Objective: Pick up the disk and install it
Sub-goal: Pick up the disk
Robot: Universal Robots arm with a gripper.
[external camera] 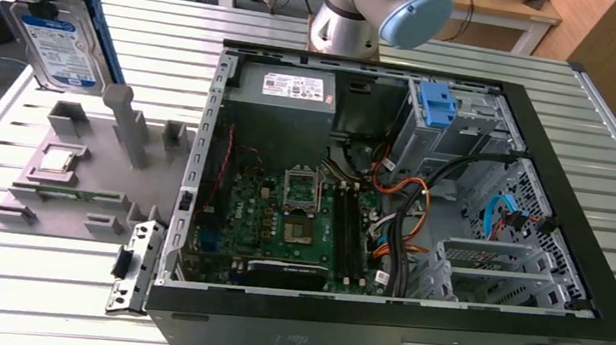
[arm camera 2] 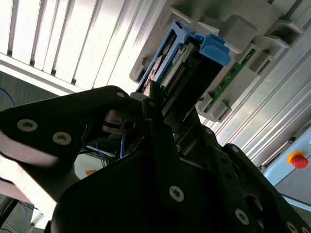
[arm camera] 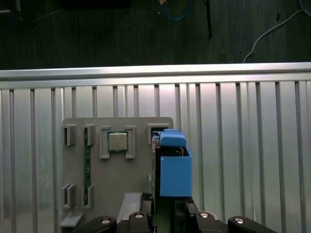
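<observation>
An open computer case [external camera: 382,339] sits beside a grey parts holder [external camera: 90,182].

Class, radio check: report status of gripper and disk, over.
Gripper shut on disk; disk upright above grey fixture, outside computer case. Cables cross case interior.

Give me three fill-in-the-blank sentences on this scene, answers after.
1. The gripper is shut on the disk, whose side rails are ___.
2. The disk hangs toward the exterior view's ___ of the open computer case.
3. The parts fixture below the disk is ___.
Answers: blue; left; grey.
</observation>
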